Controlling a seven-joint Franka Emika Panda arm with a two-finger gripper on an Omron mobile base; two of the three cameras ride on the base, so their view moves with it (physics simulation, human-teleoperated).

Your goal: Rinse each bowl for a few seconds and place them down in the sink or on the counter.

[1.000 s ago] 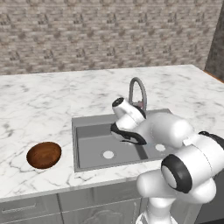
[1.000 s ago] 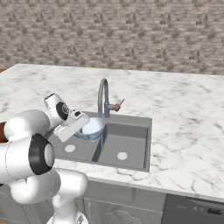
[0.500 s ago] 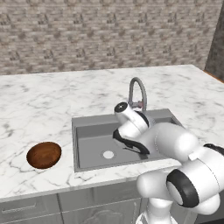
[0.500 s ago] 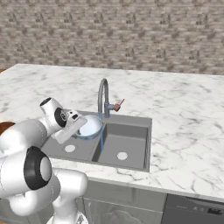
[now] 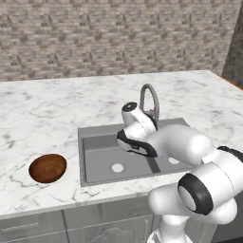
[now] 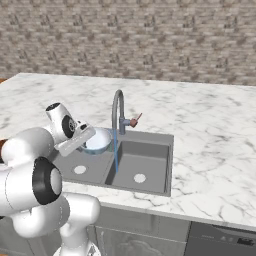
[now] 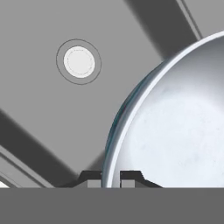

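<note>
Brown bowl [image 5: 47, 168] sits upright on the white marble surface [image 5: 42, 118], left of the sink [image 5: 97, 156], well apart from the hand. It looks dark reddish-brown, wood-like and round.

The hand [image 7: 110, 176] hangs over the sink's left basin, clamped on the rim of the pale bowl [image 6: 97, 140]: one fingertip sits outside the rim and one inside, with the rim edge between them. In the hand view the pale bowl [image 7: 175, 127] extends up and right from the fingertips [image 7: 129, 176], tilted on edge, glossy blue-white inside with a thin bright white rim line. The basin drain [image 7: 78, 61] lies below and beyond it, apart from the bowl.

In the right base view the pale bowl is held above the left basin, just left of the tap [image 6: 119, 111]. A thin blue water stream [image 6: 115, 152] falls from the spout beside the bowl; contact between them cannot be told. The right basin drain [image 6: 139, 177] lies further right.
</note>
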